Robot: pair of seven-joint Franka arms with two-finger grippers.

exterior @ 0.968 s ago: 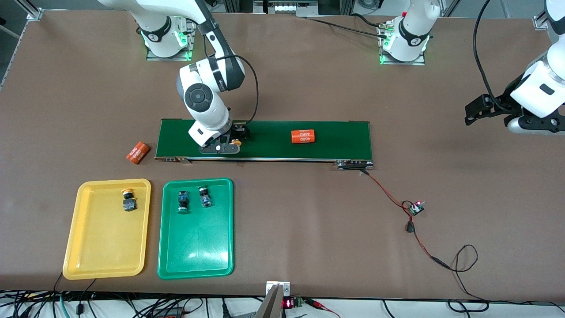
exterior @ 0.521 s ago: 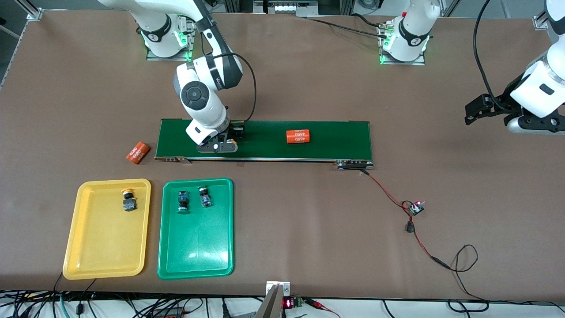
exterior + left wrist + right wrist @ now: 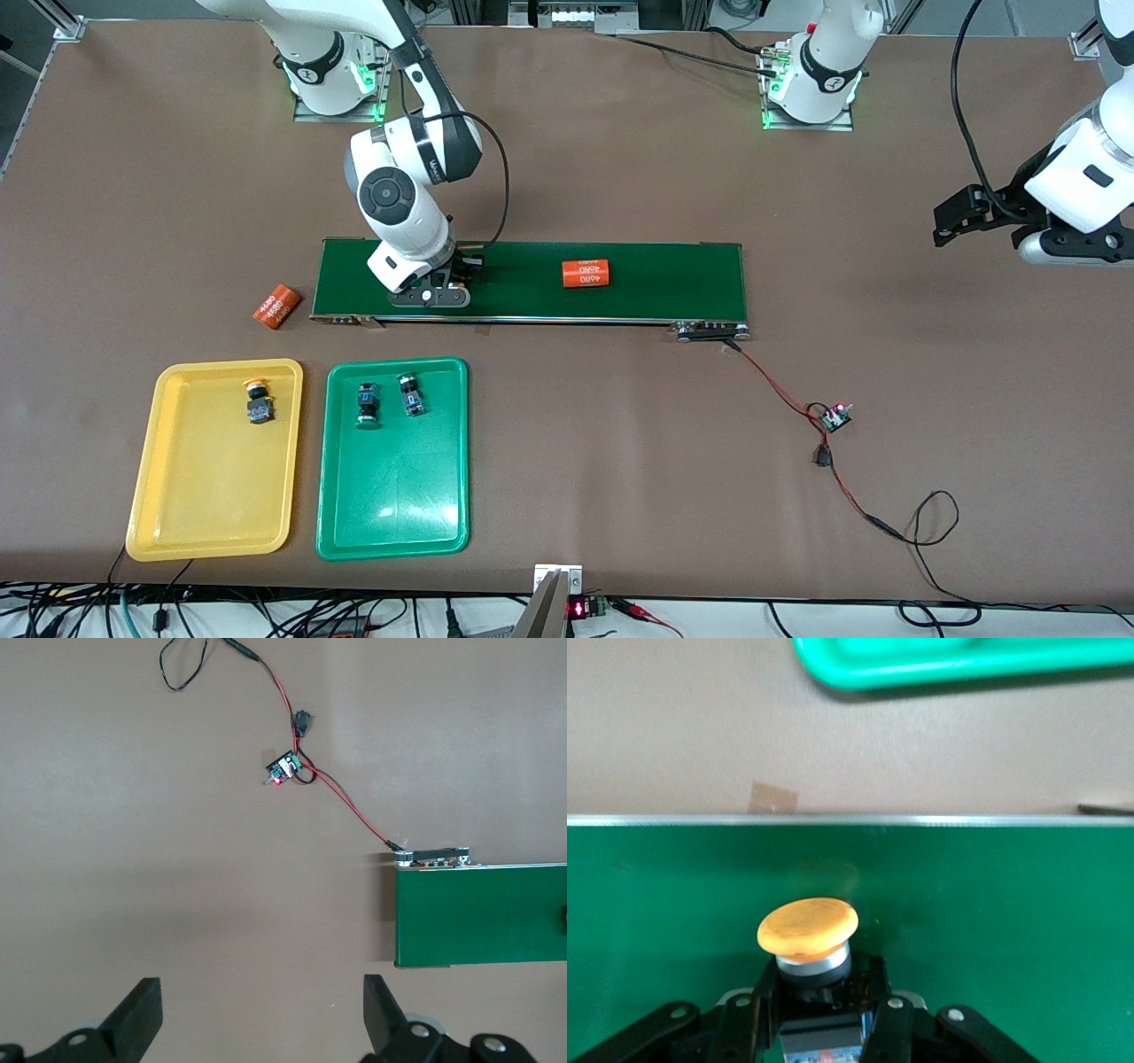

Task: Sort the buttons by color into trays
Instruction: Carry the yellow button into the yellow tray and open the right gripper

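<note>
Sorting mostly done, by the look of it. Counted: four buttons, two trays, two orange "4680" cylinders, one belt.

Green tray (image 3: 392, 532), near the table's front edge: holds two buttons at the tray's belt-side end, lying side by side, one green-capped button (image 3: 368, 405) and a second button (image 3: 411, 395) whose cap colour reads green only doubtfully from the front view. Yellow tray (image 3: 209, 523), beside the green one toward the right arm's end of the table: holds one yellow button (image 3: 257, 400) close to its belt-side edge.

Left to do: fourth button (image 3: 808, 935), yellow-orange cap, on the belt (image 3: 656, 279) toward the right arm's end, near the belt's front edge. Right claw (image 3: 431, 291) down on the belt, fingers closed in against the button's dark body in the right wrist view, cap sticking out clear of the fingers. Judged: grasp made or nearly made; lift and carry to the yellow tray outstanding, then the task complete.

Left claw (image 3: 257, 1028) spread wide, holding nothing, waiting over bare table at the left arm's end, off the belt's end.

Not for sorting: one cylinder (image 3: 586, 274) on the belt mid-length, one cylinder (image 3: 276, 306) on the table just off the belt's corner at the right arm's end.
</note>
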